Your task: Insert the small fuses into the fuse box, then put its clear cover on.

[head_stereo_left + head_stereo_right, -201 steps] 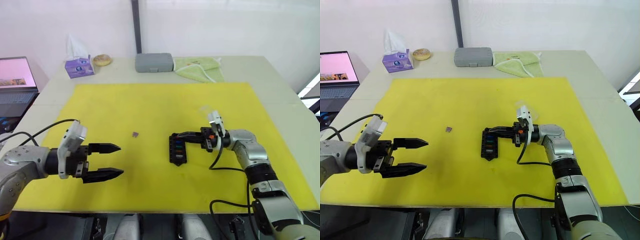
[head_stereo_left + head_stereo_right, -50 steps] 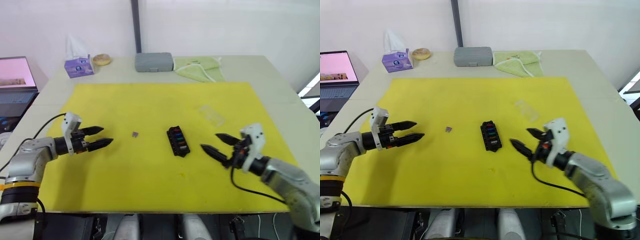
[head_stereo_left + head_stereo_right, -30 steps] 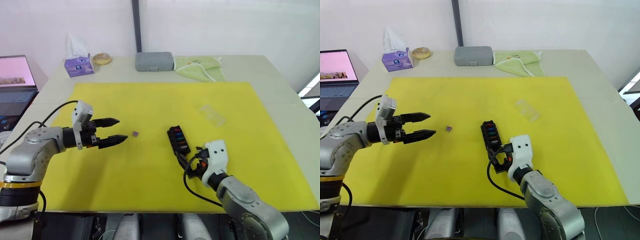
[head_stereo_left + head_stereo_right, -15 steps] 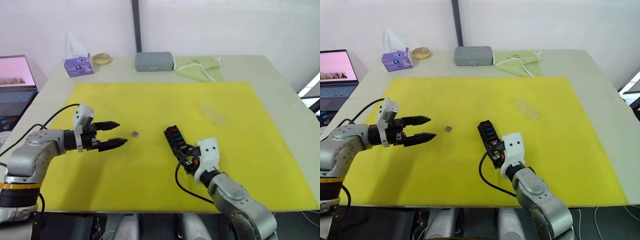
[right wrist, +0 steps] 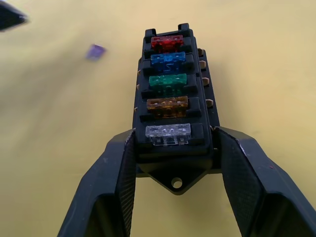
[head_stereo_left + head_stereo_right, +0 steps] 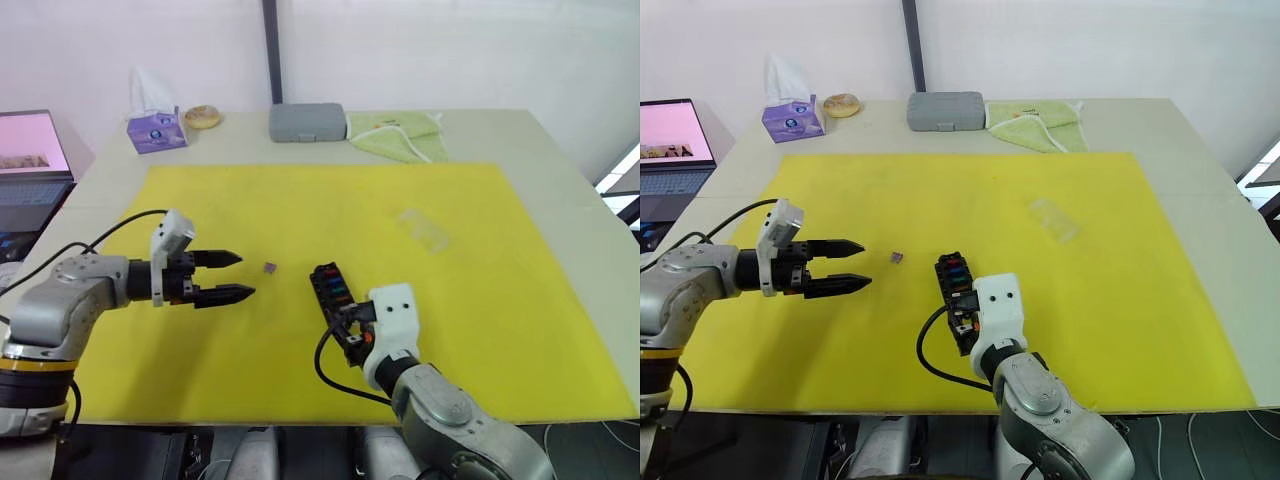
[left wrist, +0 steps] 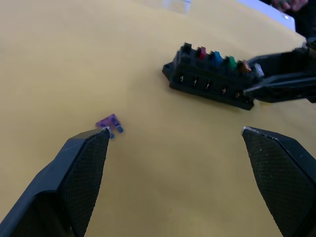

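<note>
since a second ago the right claw [image 5: 173,163] has dragged the fuse box [image 6: 954,287] toward the robot's left and nearer to its body, while the left claw [image 6: 852,265] has shifted slightly but come no closer to the loose purple fuse [image 6: 897,257]. now the right claw is clenched on the near end of the fuse box, one finger on each long side, and in the right wrist view the box carries five fuses in a column: red [image 5: 167,42], blue [image 5: 168,59], green [image 5: 168,81], amber [image 5: 168,103] and a clear grey one [image 5: 168,132] nearest the claw. whether any slot is still empty cannot be made out. gripping it from the end probably keeps the slots uncovered and steadies the box so another fuse can be pressed in. the left claw is released, fingers spread wide and holding nothing, pointing across the yellow mat [image 6: 480,200] at the purple fuse, which lies flat on the mat just ahead of one fingertip [image 7: 94,143] and apart from the box. that aim suggests the next step is to pick up this last fuse; it is tiny and flat, so the pinch will need care. the clear cover [image 6: 424,229] lies on the mat well away on the robot's right, not yet fitted. a grey case [image 6: 307,122], green cloth [image 6: 396,134] and tissue box [image 6: 157,130] sit at the far edge of the surface [image 6: 560,170].
</note>
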